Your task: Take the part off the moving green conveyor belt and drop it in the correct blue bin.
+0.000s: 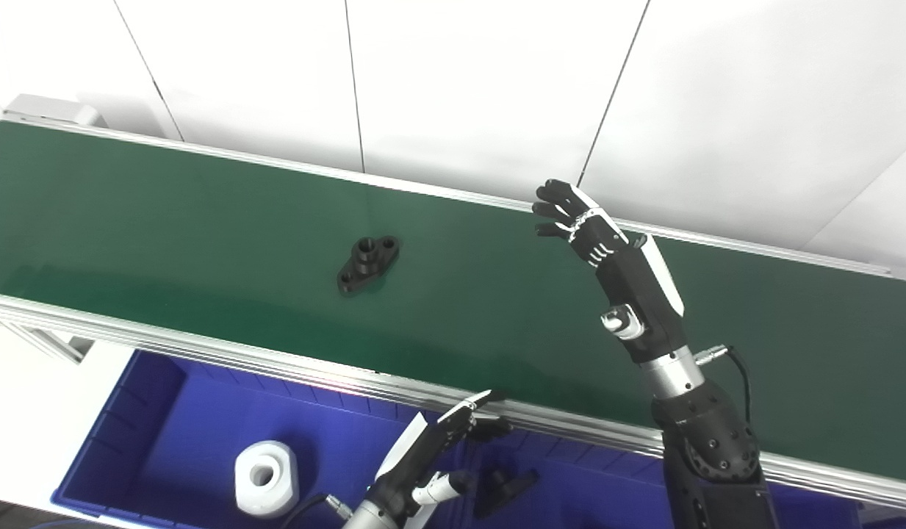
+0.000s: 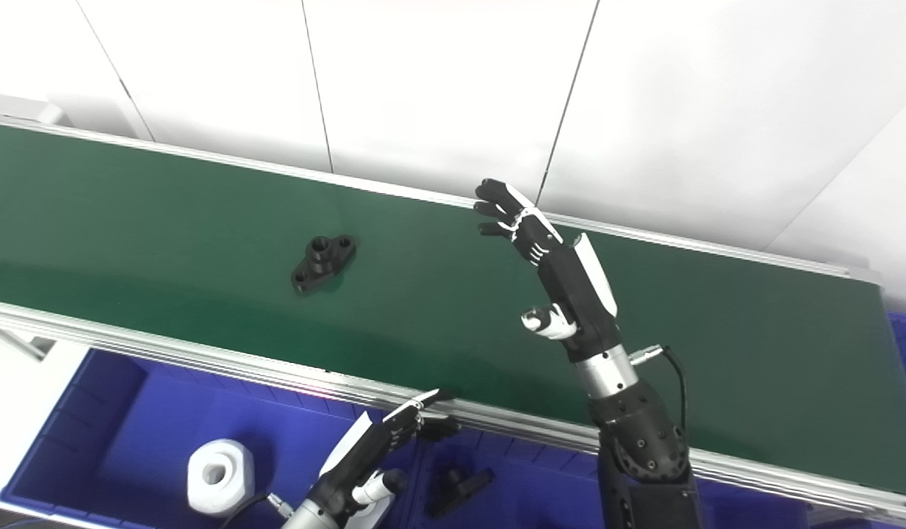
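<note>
A black flanged part (image 1: 368, 264) with a raised collar lies flat on the green conveyor belt (image 1: 166, 220), left of centre. My right hand (image 1: 607, 250) is open and empty, raised over the belt well to the right of the part, fingers spread toward the far rail. My left hand (image 1: 441, 448) is open and empty, low over the blue bins below the belt's near rail. The same part shows in the right eye view (image 2: 322, 262).
A blue bin (image 1: 151, 433) under the near rail holds a white hex-shaped part (image 1: 265, 477). The neighbouring blue bin (image 1: 570, 477) holds a black part (image 1: 504, 488). A white wall stands behind the belt. The aluminium near rail (image 1: 203, 345) separates belt and bins.
</note>
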